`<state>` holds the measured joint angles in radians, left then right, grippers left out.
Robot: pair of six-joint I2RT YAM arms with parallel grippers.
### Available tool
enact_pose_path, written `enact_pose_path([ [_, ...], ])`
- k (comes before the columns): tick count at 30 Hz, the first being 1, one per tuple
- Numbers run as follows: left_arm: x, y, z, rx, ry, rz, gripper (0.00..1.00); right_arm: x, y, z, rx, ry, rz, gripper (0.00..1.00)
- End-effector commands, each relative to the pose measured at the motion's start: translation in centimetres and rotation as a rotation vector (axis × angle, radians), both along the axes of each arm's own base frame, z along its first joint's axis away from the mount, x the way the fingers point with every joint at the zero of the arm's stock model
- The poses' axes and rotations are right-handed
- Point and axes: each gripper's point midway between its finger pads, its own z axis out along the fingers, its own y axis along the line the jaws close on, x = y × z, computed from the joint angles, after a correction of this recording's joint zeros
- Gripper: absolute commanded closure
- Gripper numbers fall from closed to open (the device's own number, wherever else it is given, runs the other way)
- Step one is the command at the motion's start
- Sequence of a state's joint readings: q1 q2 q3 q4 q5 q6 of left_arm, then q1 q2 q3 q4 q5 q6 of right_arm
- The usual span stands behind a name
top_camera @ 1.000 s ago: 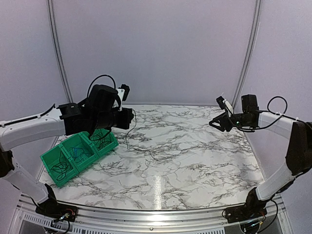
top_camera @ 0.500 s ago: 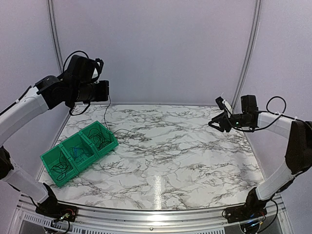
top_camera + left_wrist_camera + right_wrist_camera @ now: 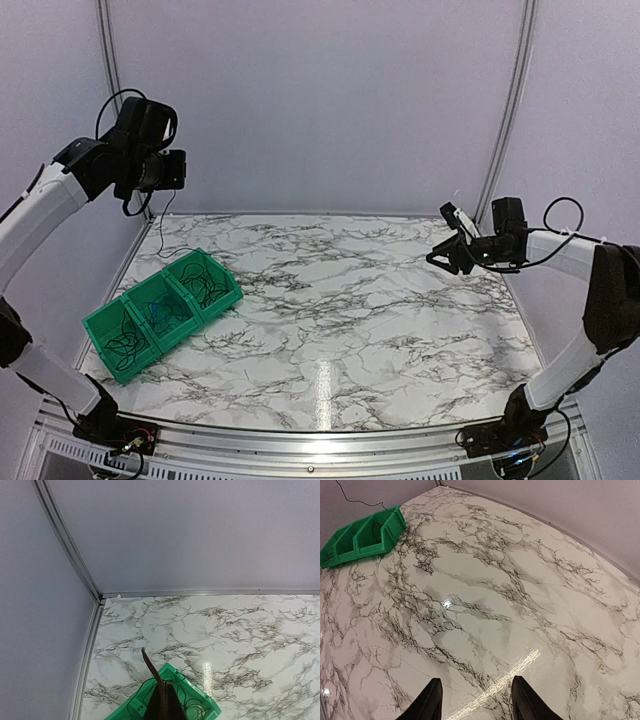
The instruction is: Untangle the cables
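High over green bin (image 3: 120, 325), L tool (image 3: 162, 702) pinches one thin black hanging cable (image 3: 208, 286); R tool (image 3: 475, 690) fingers apart.

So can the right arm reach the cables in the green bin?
Probably not: the right hand hovers open at the table's right edge, the cables lie in the green bin far left. Nothing blocks it, but that looks too far.
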<state>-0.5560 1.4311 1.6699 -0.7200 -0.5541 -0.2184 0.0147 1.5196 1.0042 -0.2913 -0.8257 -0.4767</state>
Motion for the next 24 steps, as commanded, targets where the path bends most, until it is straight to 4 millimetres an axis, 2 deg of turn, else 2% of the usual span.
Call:
enact_pose_path([
  [1, 1.0, 1.5, -2.4, 0.088, 0.073, 0.033, 1.0, 0.4, 0.0, 0.3, 0.001, -0.008, 0.014, 0.52],
  [6, 2.1, 1.3, -5.2, 0.114, 0.134, 0.042, 1.0, 0.4, 0.0, 0.0, 0.0, 0.006, 0.02, 0.52],
  [9, 2.7, 0.9, -5.9, 0.128, 0.152, 0.035, 1.0, 0.3, 0.0, 0.1, -0.001, 0.004, 0.021, 0.52],
  [11, 2.9, 0.9, -5.3, 0.129, 0.137, 0.04, 1.0, 0.3, 0.1, 0.0, -0.003, 0.005, 0.022, 0.52],
  [15, 3.2, 1.1, -2.5, 0.126, 0.068, 0.045, 1.0, 0.3, 0.1, -0.3, -0.003, 0.014, 0.025, 0.52],
  [19, 3.1, 0.3, 0.3, 0.081, 0.015, -0.01, 1.0, 0.4, 0.1, -0.5, -0.004, 0.026, 0.029, 0.52],
  [24, 2.0, -1.6, 2.5, -0.007, -0.02, -0.134, 1.0, 0.3, 0.1, -0.5, -0.004, 0.027, 0.029, 0.52],
])
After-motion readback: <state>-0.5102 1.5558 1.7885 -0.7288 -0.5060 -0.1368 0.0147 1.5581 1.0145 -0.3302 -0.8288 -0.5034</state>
